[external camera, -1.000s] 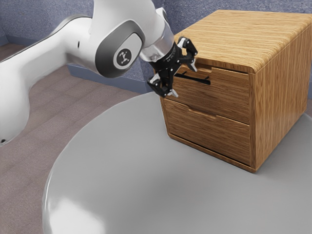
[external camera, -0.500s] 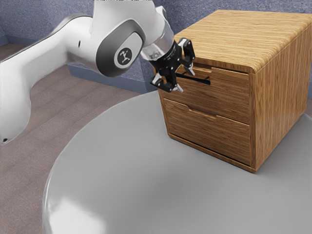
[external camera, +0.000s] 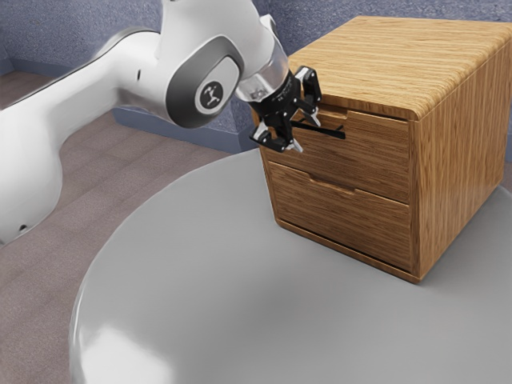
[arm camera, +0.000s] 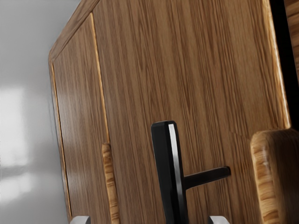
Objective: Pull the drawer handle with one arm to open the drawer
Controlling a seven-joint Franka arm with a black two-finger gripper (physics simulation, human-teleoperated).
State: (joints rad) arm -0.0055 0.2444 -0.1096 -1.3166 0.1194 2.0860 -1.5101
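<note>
Your black two-finger gripper [external camera: 300, 128] sits at the exterior view's left end of the slim black bar handle [external camera: 328, 132]. That handle is mounted on the upper drawer front [external camera: 360, 160] of the oak-grained wooden cabinet [external camera: 452, 160]. The jaws are spread partway and straddle the bar, one above it and one below. In the wrist view the handle [arm camera: 169, 177] runs between the two pale fingertips [arm camera: 217, 219], with wood showing on either side, so the fingers stand apart from the bar. The lower drawer front [external camera: 344, 212] lies just beneath. The cabinet stands on a round, smooth grey table [external camera: 240, 304], toward the exterior view's right. Beyond the table you see a brown tiled floor [external camera: 96, 168] and a blue-grey wall [external camera: 64, 32] with a darker blue skirting [external camera: 176, 128].
</note>
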